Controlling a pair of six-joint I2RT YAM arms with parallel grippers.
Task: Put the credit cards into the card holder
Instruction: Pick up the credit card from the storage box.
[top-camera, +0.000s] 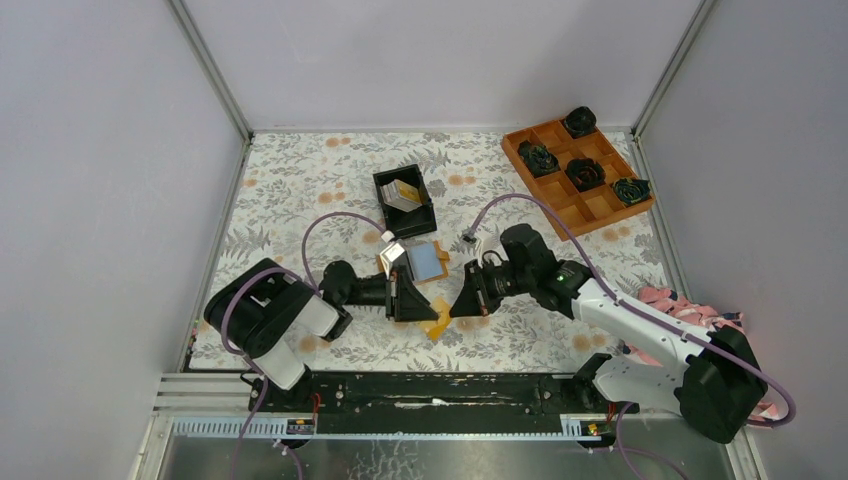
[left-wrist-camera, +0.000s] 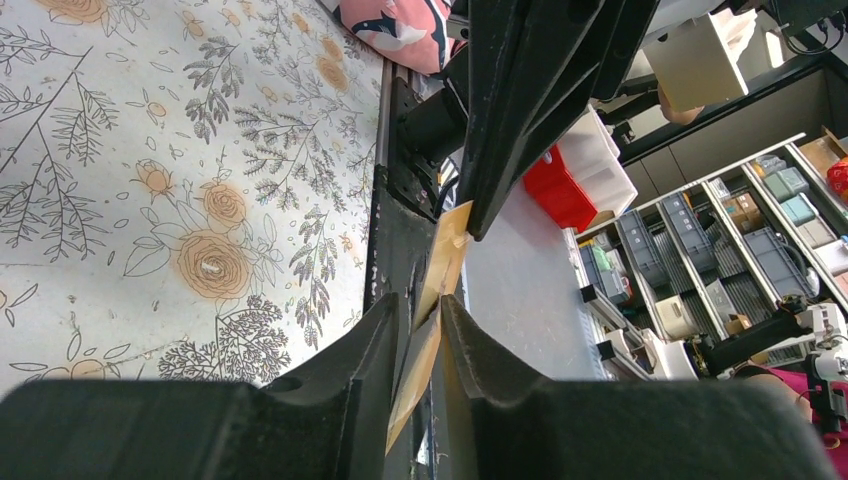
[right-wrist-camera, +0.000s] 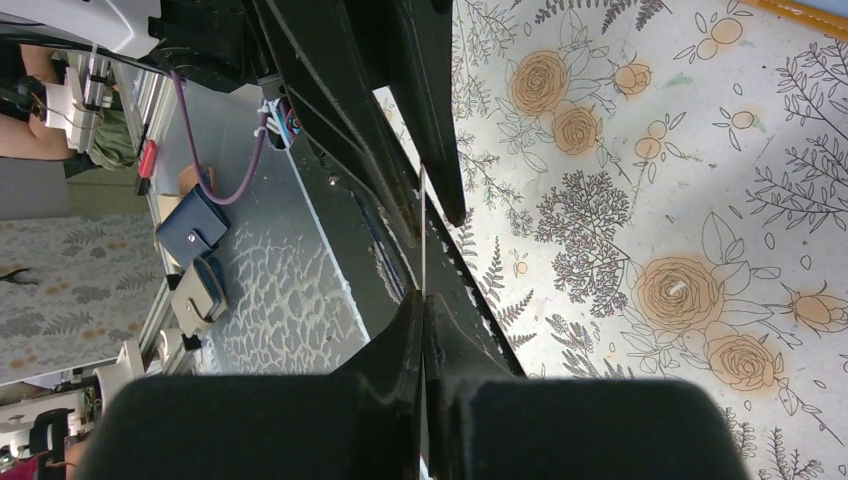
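Observation:
The card holder (top-camera: 427, 262) lies open at mid table, light blue inside with an orange rim. My left wrist camera shows over its left edge. Credit cards (top-camera: 403, 193) stand in the black bin (top-camera: 404, 200) behind it. In front of the holder a tan card (top-camera: 438, 320) hangs edge-up between both grippers. My right gripper (right-wrist-camera: 423, 297) is shut on this card (right-wrist-camera: 423, 235), seen as a thin line. My left gripper (left-wrist-camera: 420, 300) straddles the same tan card (left-wrist-camera: 445, 260); its jaws are narrow, with a small gap on one side. The right arm's fingers (left-wrist-camera: 500, 150) pinch the card's far end.
An orange compartment tray (top-camera: 578, 172) with dark rosettes stands at the back right. A pink patterned cloth (top-camera: 690, 305) lies at the right edge by the right arm. Grey walls close in the floral mat on three sides, and a black rail (top-camera: 440, 385) runs along the near edge.

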